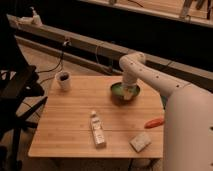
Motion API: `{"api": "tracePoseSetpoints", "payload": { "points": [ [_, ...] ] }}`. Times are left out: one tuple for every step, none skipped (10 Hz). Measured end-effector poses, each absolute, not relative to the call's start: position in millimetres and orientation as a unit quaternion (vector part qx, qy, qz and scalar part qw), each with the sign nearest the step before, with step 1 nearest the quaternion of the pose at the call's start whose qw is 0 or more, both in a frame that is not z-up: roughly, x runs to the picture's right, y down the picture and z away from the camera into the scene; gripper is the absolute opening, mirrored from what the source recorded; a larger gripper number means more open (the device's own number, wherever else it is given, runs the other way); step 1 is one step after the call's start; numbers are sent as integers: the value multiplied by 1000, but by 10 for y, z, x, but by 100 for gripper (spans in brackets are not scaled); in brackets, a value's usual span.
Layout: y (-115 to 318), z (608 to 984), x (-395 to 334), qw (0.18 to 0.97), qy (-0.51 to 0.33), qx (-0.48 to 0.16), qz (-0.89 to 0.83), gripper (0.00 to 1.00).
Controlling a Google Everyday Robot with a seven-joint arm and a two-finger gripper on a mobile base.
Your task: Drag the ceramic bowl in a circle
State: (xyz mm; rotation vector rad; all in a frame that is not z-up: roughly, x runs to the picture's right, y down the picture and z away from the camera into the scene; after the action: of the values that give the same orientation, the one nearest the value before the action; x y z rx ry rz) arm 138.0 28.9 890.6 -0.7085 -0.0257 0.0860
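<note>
The ceramic bowl, green inside and dark outside, sits at the far right part of the wooden table. My gripper reaches down from the white arm into the bowl at its right side, touching the rim or inside. The arm hides part of the bowl's right edge.
A white mug with dark contents stands at the far left. A small white bottle lies mid-table near the front. A pale sponge and an orange carrot-like object lie front right. A black chair stands left.
</note>
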Motion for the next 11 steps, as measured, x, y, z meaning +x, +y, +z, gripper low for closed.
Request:
{"api": "tracePoseSetpoints", "payload": {
  "points": [
    [188, 8993, 1292, 939, -21, -342, 39, 0],
    [76, 9097, 1092, 940, -36, -337, 30, 0],
    [3, 9156, 889, 941, -51, -334, 19, 0],
    [-15, 9182, 739, 941, -62, -333, 8, 0],
    [-12, 9182, 537, 939, -78, -334, -9, 0],
    [39, 9159, 299, 935, -97, -339, -32, 5],
    [119, 9100, 172, 931, -109, -344, -49, 14],
    [225, 9041, 134, 931, -106, -343, -59, 23],
    [282, 8987, 112, 932, -104, -342, -56, 27],
    [283, 8951, 142, 934, -111, -336, -45, 27],
    [255, 8945, 267, 935, -109, -335, -40, 27]
  ]
}}
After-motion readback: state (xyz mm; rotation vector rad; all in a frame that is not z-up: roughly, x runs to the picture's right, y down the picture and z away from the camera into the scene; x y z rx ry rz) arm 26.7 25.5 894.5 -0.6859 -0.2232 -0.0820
